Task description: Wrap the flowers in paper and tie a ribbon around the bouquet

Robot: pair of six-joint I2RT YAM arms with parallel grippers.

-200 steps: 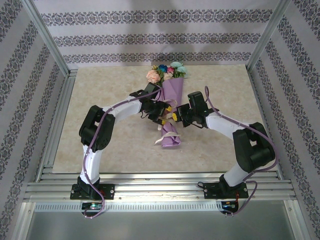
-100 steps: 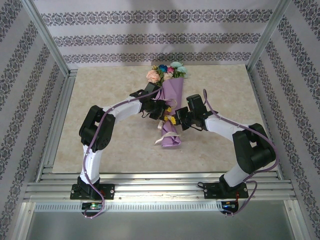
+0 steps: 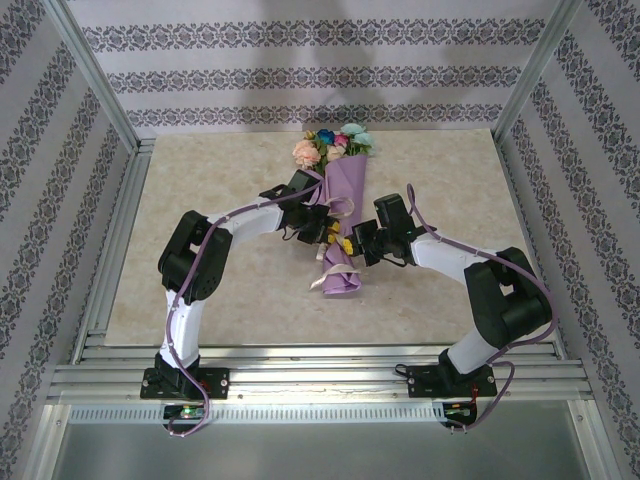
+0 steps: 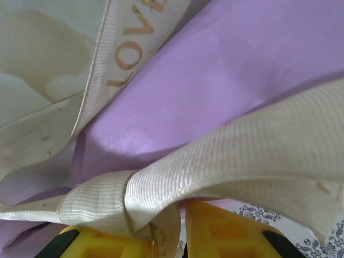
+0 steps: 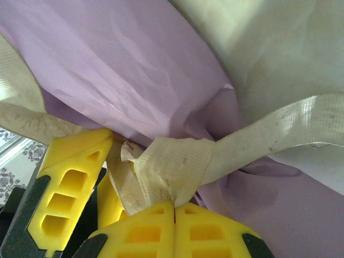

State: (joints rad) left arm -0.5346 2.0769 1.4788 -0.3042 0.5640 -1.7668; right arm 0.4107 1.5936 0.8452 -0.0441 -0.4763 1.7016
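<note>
Only lettering I can actually read is on the ribbon [image 4: 126, 59]: it says "LOVE" in gold-brown capitals, printed lengthwise along the cream strip, seen close up in the left wrist view. There's a bit of another gold letter further up the same strip, but it's cut off at the top edge, so I can't tell what it is.

Light was bright and even from overhead; shadows on the table [image 3: 200, 180] lay soft. Wrist close-ups showed the near ribbon [image 4: 242, 156] sharply.

Top camera looks down from behind; both wrist cameras share the ribbon [image 4: 242, 156] close-up
</note>
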